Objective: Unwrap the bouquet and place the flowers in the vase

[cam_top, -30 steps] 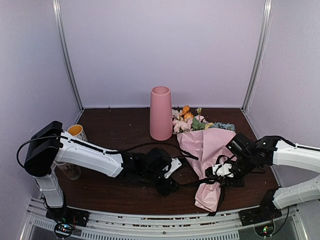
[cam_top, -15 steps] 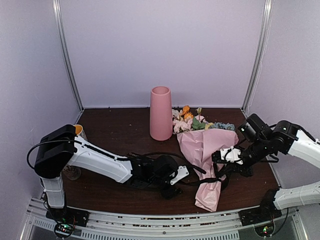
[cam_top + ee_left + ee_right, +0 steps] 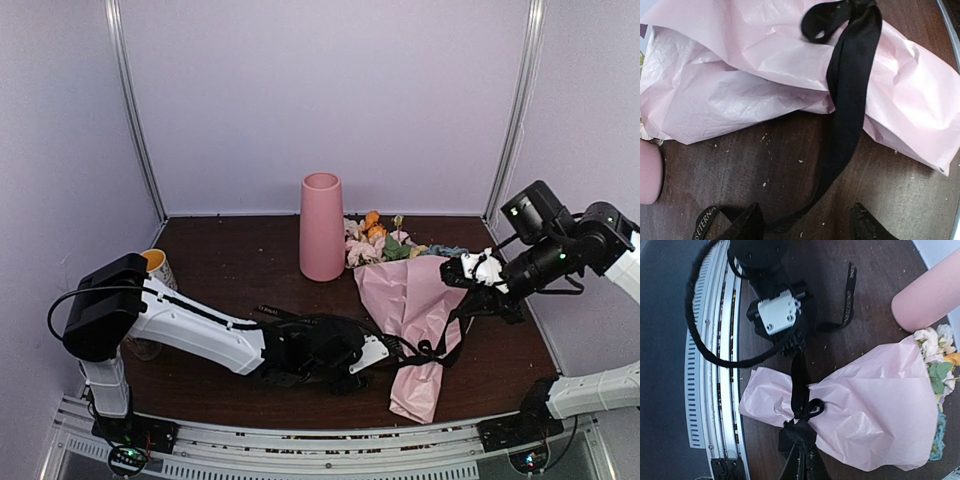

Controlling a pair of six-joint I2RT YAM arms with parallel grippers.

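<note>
The bouquet [image 3: 415,305] lies right of the pink vase [image 3: 321,227], blooms pointing away from the arms. The right gripper [image 3: 799,445], high on its right side, is clamped on the black ribbon [image 3: 847,100], some way from the knot. The left gripper [image 3: 807,227] sits low at its left, jaws apart astride 1 ribbon tail.

You have bare tabletop [image 3: 230,250] behind the left arm [image 3: 200,335], from the mug [image 3: 152,262] to the vase [image 3: 322,225]. Right of the vase the bouquet [image 3: 410,295] lies close beside it, and the black ribbon [image 3: 847,100], strung across the wrap's near end, bars the front right.
</note>
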